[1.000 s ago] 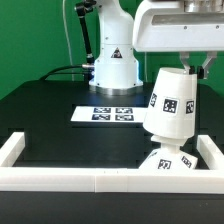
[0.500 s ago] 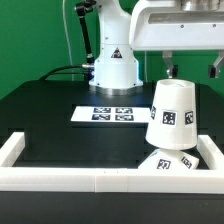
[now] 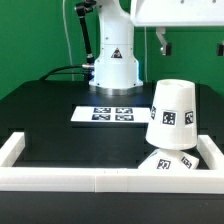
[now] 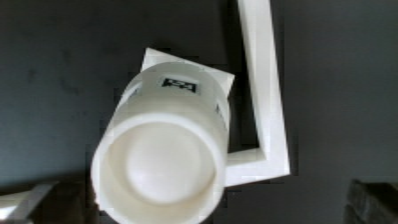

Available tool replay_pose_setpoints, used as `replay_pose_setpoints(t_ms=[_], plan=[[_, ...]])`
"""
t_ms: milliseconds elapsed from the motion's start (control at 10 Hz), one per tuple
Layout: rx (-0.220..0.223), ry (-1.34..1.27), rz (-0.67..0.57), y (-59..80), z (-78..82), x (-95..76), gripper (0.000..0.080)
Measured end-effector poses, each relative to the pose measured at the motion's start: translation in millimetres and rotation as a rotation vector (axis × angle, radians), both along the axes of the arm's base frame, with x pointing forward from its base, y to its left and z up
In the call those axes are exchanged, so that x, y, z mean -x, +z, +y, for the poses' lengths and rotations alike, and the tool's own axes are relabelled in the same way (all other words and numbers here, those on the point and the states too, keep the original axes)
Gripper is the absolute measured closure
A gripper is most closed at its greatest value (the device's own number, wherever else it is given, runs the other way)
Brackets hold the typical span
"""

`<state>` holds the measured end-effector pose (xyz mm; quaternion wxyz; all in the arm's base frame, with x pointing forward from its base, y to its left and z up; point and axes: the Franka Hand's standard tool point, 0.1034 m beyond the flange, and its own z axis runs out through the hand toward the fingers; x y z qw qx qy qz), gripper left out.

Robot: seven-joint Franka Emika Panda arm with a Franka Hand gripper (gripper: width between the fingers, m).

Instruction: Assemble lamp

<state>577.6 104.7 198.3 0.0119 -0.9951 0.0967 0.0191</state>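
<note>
The white cone shade stands narrow end up on the low sloped base at the exterior view's right, leaning slightly. Both carry black-and-white tags. My gripper hangs open and empty above the shade, clear of it, with one finger showing at the exterior view's left of the shade top. In the wrist view I look down on the shade's top with the base beneath it; my gripper straddles it, apart. The bulb is hidden.
A white frame wall runs along the front and sides of the black table and shows in the wrist view. The marker board lies mid-table. The robot's white pedestal stands behind it.
My gripper has let go of the shade and risen straight up. The shade has come down to settle on the base.
</note>
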Motion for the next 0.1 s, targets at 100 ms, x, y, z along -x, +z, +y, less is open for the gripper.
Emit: replay_pose_setpoints(t_ms=[100], plan=[[0.036, 0.008, -0.036, 0.6, 10.0, 10.6, 0.0101]])
